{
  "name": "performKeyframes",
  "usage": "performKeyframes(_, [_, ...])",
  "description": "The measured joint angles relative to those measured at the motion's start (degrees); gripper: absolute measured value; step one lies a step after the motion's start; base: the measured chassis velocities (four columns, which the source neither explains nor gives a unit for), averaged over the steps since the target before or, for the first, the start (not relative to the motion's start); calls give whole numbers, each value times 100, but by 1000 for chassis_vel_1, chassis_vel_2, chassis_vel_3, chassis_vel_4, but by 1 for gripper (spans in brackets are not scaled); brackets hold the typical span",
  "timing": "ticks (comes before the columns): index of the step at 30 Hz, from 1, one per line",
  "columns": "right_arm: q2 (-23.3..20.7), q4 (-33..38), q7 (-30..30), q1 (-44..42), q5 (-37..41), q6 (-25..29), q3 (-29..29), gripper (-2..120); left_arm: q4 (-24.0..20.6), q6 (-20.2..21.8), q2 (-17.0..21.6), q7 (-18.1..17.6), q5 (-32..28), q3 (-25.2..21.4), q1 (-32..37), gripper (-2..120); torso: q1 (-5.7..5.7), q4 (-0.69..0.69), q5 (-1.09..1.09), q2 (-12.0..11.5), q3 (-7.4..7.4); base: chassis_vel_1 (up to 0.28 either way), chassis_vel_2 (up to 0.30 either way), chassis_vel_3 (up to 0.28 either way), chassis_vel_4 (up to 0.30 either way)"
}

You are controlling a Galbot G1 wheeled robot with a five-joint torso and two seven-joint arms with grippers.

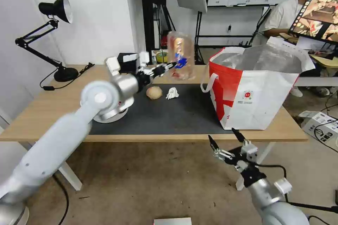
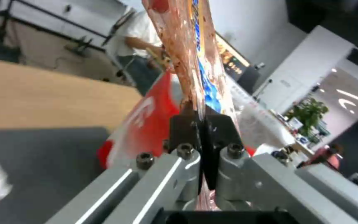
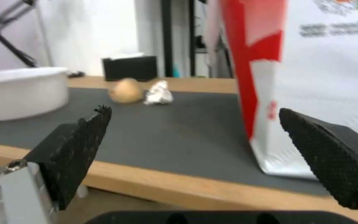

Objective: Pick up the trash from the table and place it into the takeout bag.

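My left gripper [image 1: 172, 65] is shut on the edge of the clear hinged plastic tray [image 1: 181, 55], holding it upright in the air above the mat, left of the takeout bag [image 1: 257, 88]. Up close, the tray [image 2: 187, 53] smeared with red scraps rises from between the closed fingers [image 2: 187, 127], the red bag [image 2: 146, 124] behind it. On the dark grey mat [image 1: 169, 112] lie the round beige lump [image 1: 154, 92] and the crumpled white tissue [image 1: 171, 93]. The white bowl [image 1: 112, 112] is partly hidden behind my left arm. My right gripper [image 1: 223, 140] is held open in front of the table's front edge.
A black desk lamp [image 1: 52, 35] stands at the table's far left and a black tissue box [image 1: 127, 62] at the back edge. A cardboard box [image 1: 318, 124] and cables lie on the floor to the right. A person sits at a desk behind the bag.
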Motion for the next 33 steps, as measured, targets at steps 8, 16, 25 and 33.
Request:
performKeyframes(8, [285, -191, 168, -196, -213, 162, -81, 100, 872, -356, -997, -205, 738, 880, -1089, 0, 0, -1, 2, -1, 0, 0, 0, 0, 0])
performKeyframes(16, [490, -168, 165, -306, -327, 207, -197, 100, 1893, -708, -1883, -423, 1933, 1762, -1940, 0, 1, -1, 1, 0, 0, 0, 0, 0, 0])
performKeyframes(25, [542, -164, 154, -344, -334, 232, -176, 100, 2357, -770, -2267, -457, 2720, 2373, -2109, 0, 1, -1, 0, 0, 0, 0, 0, 0, 0])
performKeyframes(33, [538, -175, 153, -302, -321, 224, -160, 100, 2352, -790, -2335, -224, 2700, 2465, -2107, 7, 1, 0, 0, 0, 0, 0, 0, 0, 0])
